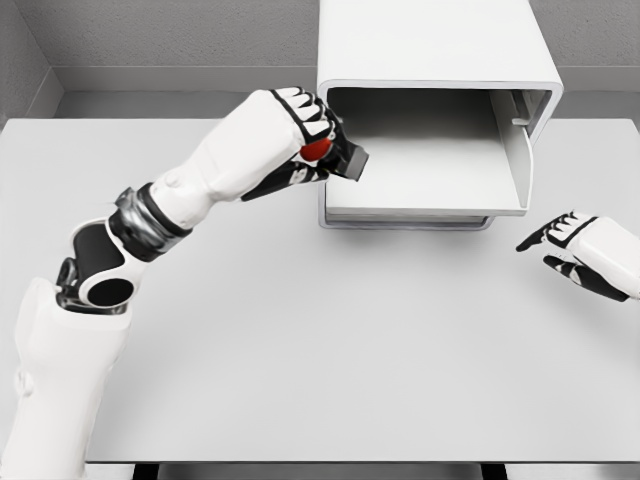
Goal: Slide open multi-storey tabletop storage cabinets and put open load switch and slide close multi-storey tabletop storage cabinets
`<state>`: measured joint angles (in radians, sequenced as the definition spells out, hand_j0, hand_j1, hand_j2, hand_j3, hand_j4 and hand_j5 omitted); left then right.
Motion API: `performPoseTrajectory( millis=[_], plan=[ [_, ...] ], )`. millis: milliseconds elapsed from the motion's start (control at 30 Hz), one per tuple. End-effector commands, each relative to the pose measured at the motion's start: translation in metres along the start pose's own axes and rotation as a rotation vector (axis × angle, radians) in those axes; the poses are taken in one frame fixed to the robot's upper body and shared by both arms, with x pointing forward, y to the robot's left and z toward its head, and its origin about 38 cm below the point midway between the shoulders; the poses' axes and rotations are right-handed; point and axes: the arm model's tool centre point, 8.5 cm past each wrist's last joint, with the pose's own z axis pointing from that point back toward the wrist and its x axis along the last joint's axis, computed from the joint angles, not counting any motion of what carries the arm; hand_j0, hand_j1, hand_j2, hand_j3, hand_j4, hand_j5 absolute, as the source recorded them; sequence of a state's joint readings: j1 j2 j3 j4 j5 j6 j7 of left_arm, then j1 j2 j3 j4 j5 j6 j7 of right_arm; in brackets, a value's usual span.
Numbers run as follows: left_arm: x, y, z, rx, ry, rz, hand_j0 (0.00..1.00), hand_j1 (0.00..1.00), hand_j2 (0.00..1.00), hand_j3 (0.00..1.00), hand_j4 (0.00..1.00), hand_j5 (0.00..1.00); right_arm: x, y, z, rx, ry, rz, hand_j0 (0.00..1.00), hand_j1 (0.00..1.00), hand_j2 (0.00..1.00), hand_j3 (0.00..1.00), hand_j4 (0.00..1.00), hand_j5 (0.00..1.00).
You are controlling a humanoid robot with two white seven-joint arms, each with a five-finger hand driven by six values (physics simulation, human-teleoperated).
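Switch in left hand points toward drawer.

Bright, even, sharp simulator render; soft shadows fall inside the cabinet.

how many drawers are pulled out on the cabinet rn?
1. The drawer is slid out of the cabinet toward the robot, its tray bare. Left robot hand holds the switch at its left edge. Other drawers aren't discernible from this view.
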<state>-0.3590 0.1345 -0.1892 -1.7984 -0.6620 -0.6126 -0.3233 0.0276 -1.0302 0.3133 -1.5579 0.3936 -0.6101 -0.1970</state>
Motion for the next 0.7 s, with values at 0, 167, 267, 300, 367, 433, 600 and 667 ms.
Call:
performPoseTrajectory(
  millis=[0,167,267,300,367,433,600,667],
  plan=[
    [0.004,-0.003,-0.006,0.01,-0.006,0.012,0.37,0.37,0.37,0.37,0.37,0.37,0.006,-0.002,-0.004,-0.013,-0.019,-0.001,0.59,0.59,0.59,0.59,0.59,0.59],
    [0.009,-0.005,-0.014,0.014,-0.015,0.009,0.37,0.37,0.37,0.37,0.37,0.37,0.008,0.003,-0.005,-0.017,-0.021,-0.014,0.59,0.59,0.59,0.59,0.59,0.59],
    [0.012,-0.008,-0.017,0.014,-0.027,0.016,0.37,0.37,0.37,0.37,0.37,0.37,0.008,0.004,-0.006,-0.018,-0.021,-0.015,0.59,0.59,0.59,0.59,0.59,0.59],
    [0.013,-0.009,-0.018,0.013,-0.029,0.018,0.37,0.37,0.37,0.37,0.37,0.37,0.008,0.004,-0.006,-0.018,-0.021,-0.015,0.59,0.59,0.59,0.59,0.59,0.59],
    [0.014,-0.012,-0.022,0.005,-0.021,0.004,0.37,0.37,0.37,0.37,0.37,0.37,0.009,0.005,-0.007,-0.018,-0.025,-0.014,0.59,0.59,0.59,0.59,0.59,0.59],
    [0.016,-0.014,-0.025,0.008,-0.019,0.001,0.37,0.37,0.37,0.37,0.37,0.37,0.014,0.003,-0.009,-0.021,-0.041,-0.012,0.59,0.59,0.59,0.59,0.59,0.59],
    [0.023,-0.021,-0.035,-0.002,-0.016,-0.019,0.38,0.38,0.38,0.38,0.38,0.38,0.015,0.004,-0.008,-0.019,-0.042,-0.012,0.59,0.59,0.59,0.59,0.59,0.59],
    [0.025,-0.023,-0.038,-0.009,-0.024,-0.02,0.38,0.38,0.38,0.38,0.38,0.38,0.017,0.004,-0.009,-0.022,-0.048,-0.012,0.59,0.59,0.59,0.59,0.59,0.59]
  ],
)
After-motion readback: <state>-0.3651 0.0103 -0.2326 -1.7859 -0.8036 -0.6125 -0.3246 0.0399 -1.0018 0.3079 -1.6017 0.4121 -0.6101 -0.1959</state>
